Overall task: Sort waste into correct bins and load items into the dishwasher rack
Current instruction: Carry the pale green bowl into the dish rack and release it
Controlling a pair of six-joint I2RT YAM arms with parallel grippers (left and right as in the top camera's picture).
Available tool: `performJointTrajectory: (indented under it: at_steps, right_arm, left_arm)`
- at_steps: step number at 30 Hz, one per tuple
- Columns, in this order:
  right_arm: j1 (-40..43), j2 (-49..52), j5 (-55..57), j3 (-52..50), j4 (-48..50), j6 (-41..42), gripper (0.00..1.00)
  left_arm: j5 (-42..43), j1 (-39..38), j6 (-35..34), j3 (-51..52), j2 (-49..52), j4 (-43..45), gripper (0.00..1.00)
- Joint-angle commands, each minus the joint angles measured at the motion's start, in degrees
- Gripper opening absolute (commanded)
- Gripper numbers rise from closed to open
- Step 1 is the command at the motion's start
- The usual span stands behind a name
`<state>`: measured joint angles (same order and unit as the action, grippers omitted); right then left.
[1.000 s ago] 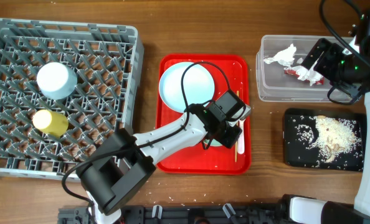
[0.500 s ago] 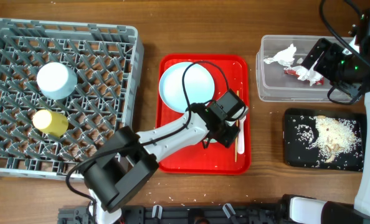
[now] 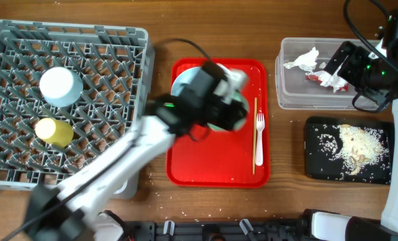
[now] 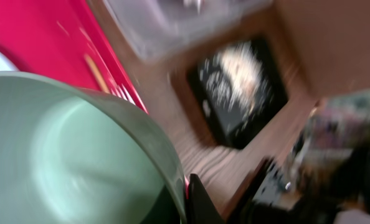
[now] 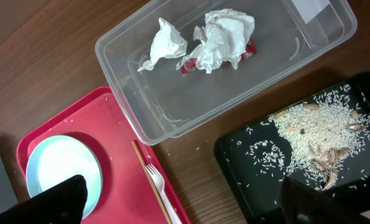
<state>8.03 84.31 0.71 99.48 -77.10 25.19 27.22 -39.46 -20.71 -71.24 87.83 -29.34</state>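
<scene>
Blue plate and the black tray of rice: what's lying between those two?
There lie wooden chopsticks and a white fork, side by side on the red tray, then a strip of wooden table. The right wrist view shows it plainly.

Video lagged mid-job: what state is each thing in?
Left gripper: shut on mint bowl, over red tray.
Right gripper: open.
Plate: on red tray.
Fork: on red tray.
Cup: on side, in rack.
White bowl: inverted, in rack.
Tub: holds tissues, wrapper.
Black tray: holds rice.
</scene>
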Motion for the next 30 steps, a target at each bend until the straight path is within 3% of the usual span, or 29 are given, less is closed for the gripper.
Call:
performJointTrajectory:
  at_steps: [1, 7, 9, 10, 13, 15, 17, 21, 25, 30]
  right_arm:
    - [0.2, 0.6, 0.6, 0.3, 0.1, -1.0, 1.00]
    - [0.2, 0.6, 0.6, 0.3, 0.1, -1.0, 1.00]
    - [0.2, 0.6, 0.6, 0.3, 0.1, -1.0, 1.00]
    - [0.2, 0.6, 0.6, 0.3, 0.1, -1.0, 1.00]
    - [0.2, 0.6, 0.6, 0.3, 0.1, -1.0, 1.00]
    - [0.2, 0.6, 0.6, 0.3, 0.1, -1.0, 1.00]
    - [0.2, 0.6, 0.6, 0.3, 0.1, -1.0, 1.00]
    - [0.2, 0.6, 0.6, 0.3, 0.1, -1.0, 1.00]
    - [0.2, 0.6, 0.6, 0.3, 0.1, -1.1, 1.00]
    - [0.2, 0.6, 0.6, 0.3, 0.1, -1.0, 1.00]
  left_arm:
    - [4.7, 10.9, -0.8, -0.1, -10.6, 0.0, 0.04]
    - [18.0, 39.5, -4.5, -0.1, -15.3, 1.4, 0.04]
    - [18.6, 49.7, -8.8, -0.1, -13.7, 1.8, 0.04]
    - [23.2, 57.8, -10.2, -0.1, -11.8, 3.5, 0.04]
    - [33.4, 71.5, -10.2, -0.1, -6.5, 9.3, 0.04]
    - [35.2, 77.8, -10.2, -0.1, -2.2, 9.9, 0.04]
    - [36.7, 82.3, -10.2, -0.1, 2.8, 10.3, 0.04]
    - [49.1, 87.5, -13.4, -0.1, 14.5, 20.0, 0.04]
    - [49.5, 88.9, -14.5, -0.1, 21.0, 21.3, 0.04]
    - [49.5, 90.9, -14.5, -0.1, 21.7, 21.9, 0.04]
